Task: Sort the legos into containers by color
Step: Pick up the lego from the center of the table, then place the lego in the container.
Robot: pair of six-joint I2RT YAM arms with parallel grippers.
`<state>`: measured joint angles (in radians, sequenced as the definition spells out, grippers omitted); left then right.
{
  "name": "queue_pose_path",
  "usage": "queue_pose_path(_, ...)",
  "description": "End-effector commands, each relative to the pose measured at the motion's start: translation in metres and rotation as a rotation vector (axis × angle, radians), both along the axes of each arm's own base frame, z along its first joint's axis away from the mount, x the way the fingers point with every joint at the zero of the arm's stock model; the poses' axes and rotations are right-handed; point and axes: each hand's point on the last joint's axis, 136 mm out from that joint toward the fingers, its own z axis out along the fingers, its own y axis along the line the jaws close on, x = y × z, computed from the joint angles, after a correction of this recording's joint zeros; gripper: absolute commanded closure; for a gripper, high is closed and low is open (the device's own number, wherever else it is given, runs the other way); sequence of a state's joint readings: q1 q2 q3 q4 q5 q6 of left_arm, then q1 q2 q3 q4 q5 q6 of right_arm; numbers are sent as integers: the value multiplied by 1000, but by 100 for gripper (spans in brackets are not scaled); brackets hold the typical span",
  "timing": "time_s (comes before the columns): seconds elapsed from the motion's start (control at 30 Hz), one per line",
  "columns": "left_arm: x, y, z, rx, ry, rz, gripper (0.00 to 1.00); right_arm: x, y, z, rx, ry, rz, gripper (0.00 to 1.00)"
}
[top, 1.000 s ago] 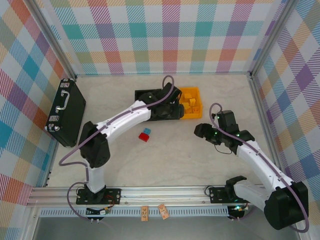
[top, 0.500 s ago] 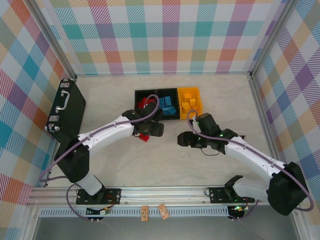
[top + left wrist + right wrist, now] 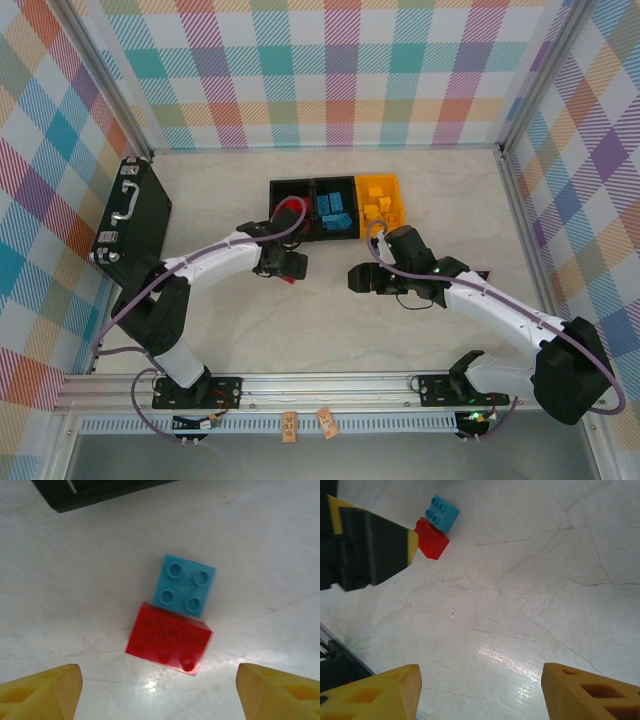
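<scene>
looking down, we see our left gripper [image 3: 160, 695] with fingers wide apart over the red lego [image 3: 169, 645] and blue lego [image 3: 184, 585], which touch on the desk [image 3: 330, 330] just in front of the containers [image 3: 336, 181] by the far edge. our right gripper [image 3: 480, 690], fingers apart too, holds nothing. bare desk lies toward the near edge. a second ago our left gripper was at the containers.

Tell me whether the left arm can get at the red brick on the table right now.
Probably yes. The left gripper hangs open over the red brick, nothing between them; only the blue brick touches its far side.
</scene>
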<state>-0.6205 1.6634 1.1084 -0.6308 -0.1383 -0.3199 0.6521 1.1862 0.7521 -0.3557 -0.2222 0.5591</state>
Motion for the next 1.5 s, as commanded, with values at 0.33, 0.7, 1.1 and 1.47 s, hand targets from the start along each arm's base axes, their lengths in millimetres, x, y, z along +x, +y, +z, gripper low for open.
queue_pose_path(0.33, 4, -11, -37, -9, 70, -31, 23, 5, 3, 3, -22, -31, 24, 35)
queue_pose_path(0.7, -6, -6, -43, 4, 107, -18, 47, 5, -1, -8, -36, -8, -3, 36)
queue_pose_path(1.1, -20, 0, 9, -54, 46, 33, 54, 9, 2, 2, -23, -28, -9, 36)
queue_pose_path(1.47, 43, -11, 69, -109, -82, 92, 55, 31, 14, 27, 0, -81, -22, 36)
